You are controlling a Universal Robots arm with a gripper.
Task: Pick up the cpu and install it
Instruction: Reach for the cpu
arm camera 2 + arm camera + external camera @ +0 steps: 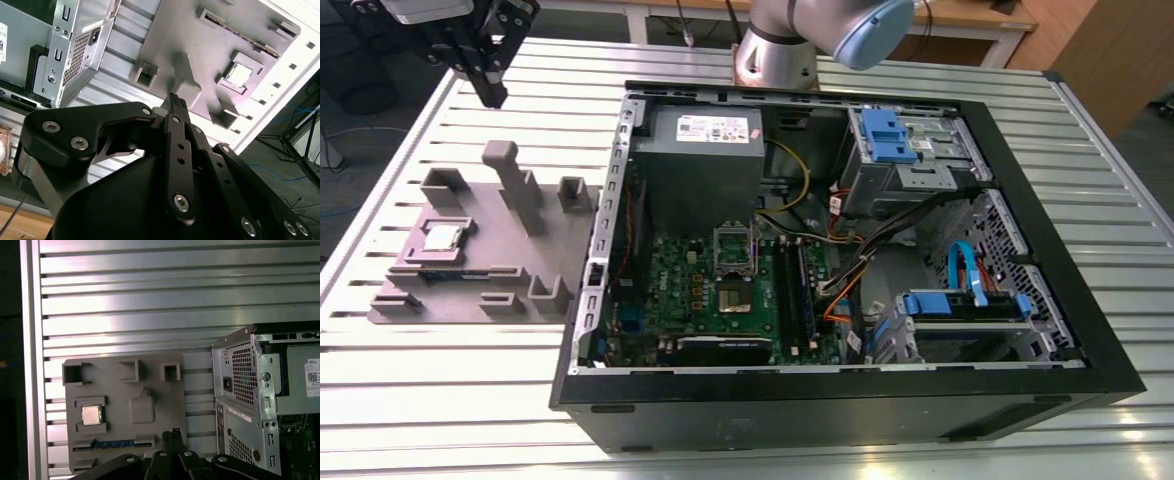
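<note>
The cpu [444, 237] is a small silver square lying flat in a raised pocket of the mauve-grey tray [480, 295], at the exterior view's left. It also shows in the second wrist view as the cpu [239, 75] and in the first wrist view as the cpu [91, 415]. My gripper [492, 95] hangs high above the table beyond the tray's far end, well apart from the chip. Its black fingers [175, 102] are pressed together with nothing between them. The metal-framed socket [734, 250] sits on the green motherboard inside the open case.
The open black computer case [1067, 250] takes up the middle and the exterior view's right of the slatted metal table [400, 380]. Tall upright blocks [520, 190] rise from the tray. The arm's base [781, 50] stands behind the case.
</note>
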